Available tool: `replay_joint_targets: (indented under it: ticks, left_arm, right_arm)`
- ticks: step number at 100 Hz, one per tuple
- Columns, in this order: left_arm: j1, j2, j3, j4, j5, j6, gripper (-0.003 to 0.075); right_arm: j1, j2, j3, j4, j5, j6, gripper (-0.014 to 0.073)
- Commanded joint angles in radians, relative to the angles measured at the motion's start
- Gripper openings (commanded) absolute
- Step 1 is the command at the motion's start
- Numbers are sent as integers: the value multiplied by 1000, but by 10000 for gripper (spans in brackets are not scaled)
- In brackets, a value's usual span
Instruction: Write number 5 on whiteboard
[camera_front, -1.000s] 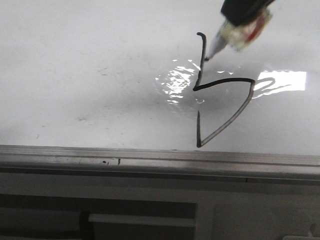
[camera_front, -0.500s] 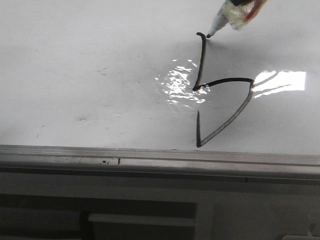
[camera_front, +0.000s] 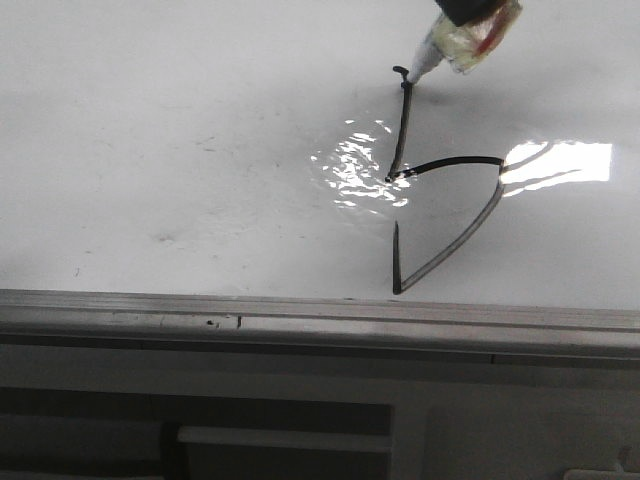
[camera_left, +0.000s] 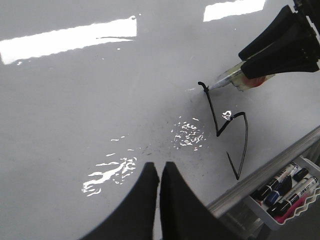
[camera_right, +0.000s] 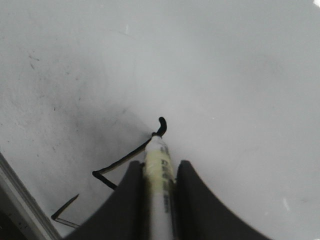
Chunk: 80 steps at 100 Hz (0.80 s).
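The whiteboard (camera_front: 150, 130) lies flat and glossy, with a bright glare patch. On it is an angular black number 5 (camera_front: 403, 120) with a stem, a bar and a pointed belly; it also shows in the left wrist view (camera_left: 211, 107) and the right wrist view (camera_right: 122, 159). My right gripper (camera_front: 468, 10) is shut on a clear marker (camera_front: 440, 50). The marker's tip rests at the small hook on top of the stem. The right gripper (camera_right: 160, 167) clamps the marker (camera_right: 159, 190) between its fingers. My left gripper (camera_left: 160, 167) is shut and empty above the board, left of the 5.
A grey aluminium rail (camera_front: 300, 305) runs along the board's near edge, just below the belly of the 5. Beyond the rail (camera_left: 270, 165) in the left wrist view hangs a tray of spare markers (camera_left: 285, 192). Faint grey smudges mark the board.
The marker tip has moved from halfway along the stem up to its top hook, and the right gripper has moved farther from the rail. The left gripper shows only now.
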Motion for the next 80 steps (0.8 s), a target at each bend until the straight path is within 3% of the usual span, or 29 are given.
replay_joint_targets:
  ticks: [1,29,80]
  left_arm:
    - [2,0,-26,-23,-54,-11,-20]
    - [2,0,-26,-23,-54,-11,-20]
    - [2,0,-26,-23,-47,-11,-20]
  right_arm:
    - [-24,5,-21,-57,17,0,-63]
    - [-29,5,-20,-54,67,8,-63]
    - [-152,-51,-3,-63,141,49,-63]
